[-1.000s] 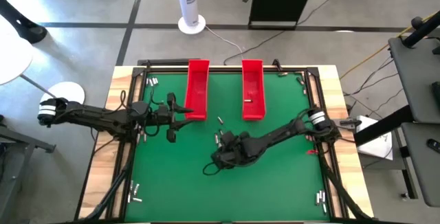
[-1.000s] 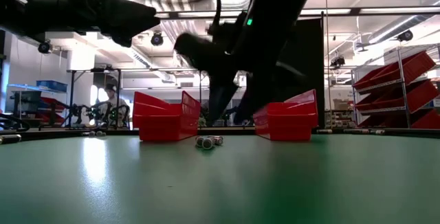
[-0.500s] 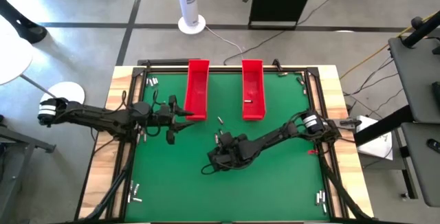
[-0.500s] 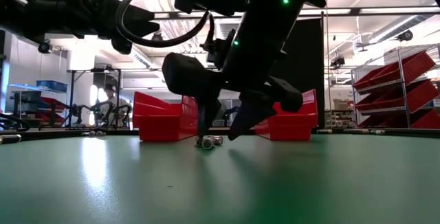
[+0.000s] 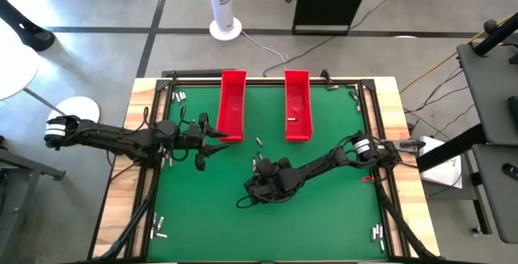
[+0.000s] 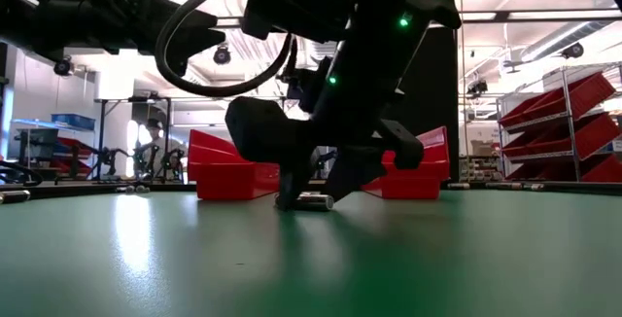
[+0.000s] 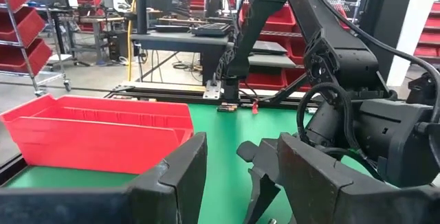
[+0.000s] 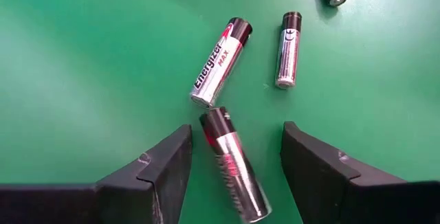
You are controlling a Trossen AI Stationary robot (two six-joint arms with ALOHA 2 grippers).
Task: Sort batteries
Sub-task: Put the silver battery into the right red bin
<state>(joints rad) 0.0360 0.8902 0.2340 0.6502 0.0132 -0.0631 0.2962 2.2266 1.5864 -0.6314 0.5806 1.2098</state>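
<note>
High cam straight down; low cam table-level; both share red trays (image 5: 232,102).

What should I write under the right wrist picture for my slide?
The open right gripper straddles one battery on the green table, with more batteries lying just ahead.

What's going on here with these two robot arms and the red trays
The robot is sorting batteries. The right tool is low over the green mat near the table's middle, fingers open around one battery lying flat between them, not yet gripped. Two more batteries lie loose just ahead. The left tool hangs open and empty beside the near end of the left red tray. The right red tray already has one battery in it.
</note>
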